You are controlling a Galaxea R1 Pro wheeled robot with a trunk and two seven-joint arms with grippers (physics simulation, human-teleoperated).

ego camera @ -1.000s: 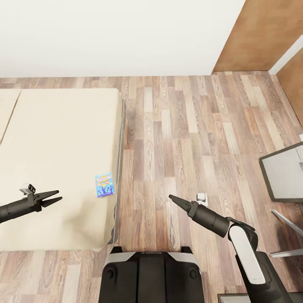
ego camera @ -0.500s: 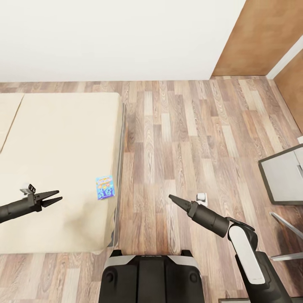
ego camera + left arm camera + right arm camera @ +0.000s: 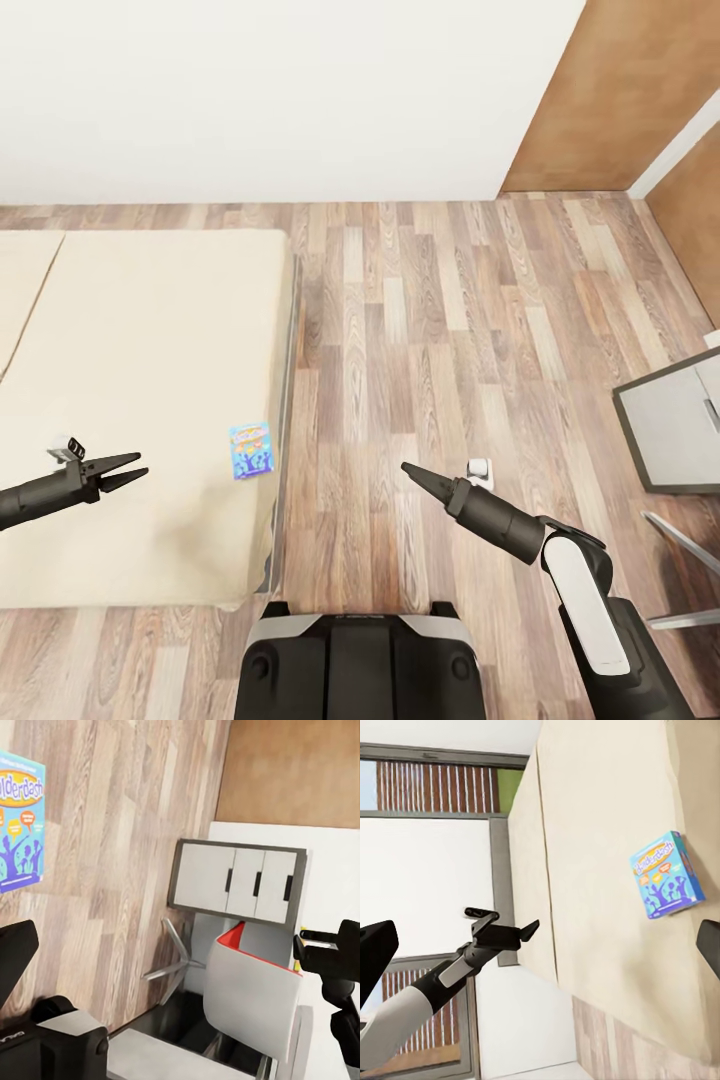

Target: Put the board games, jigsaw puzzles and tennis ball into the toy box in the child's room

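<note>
bed (image 3: 140,400): cut off at left edge | grey cabinet (image 3: 670,420): cut off at right edge

Even, bright, shadowless render light; the bed (image 3: 150,400) casts only a faint floor (image 3: 450,330) shadow; all views sharp.

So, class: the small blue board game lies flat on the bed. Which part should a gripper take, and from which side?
Probably the long edges of the blue board game, with the left gripper coming down from above. The box lies flat on the mattress of the bed, near its floor-side edge, so only its thin sides offer a hold. That gripper is open and hangs over the bed.
</note>
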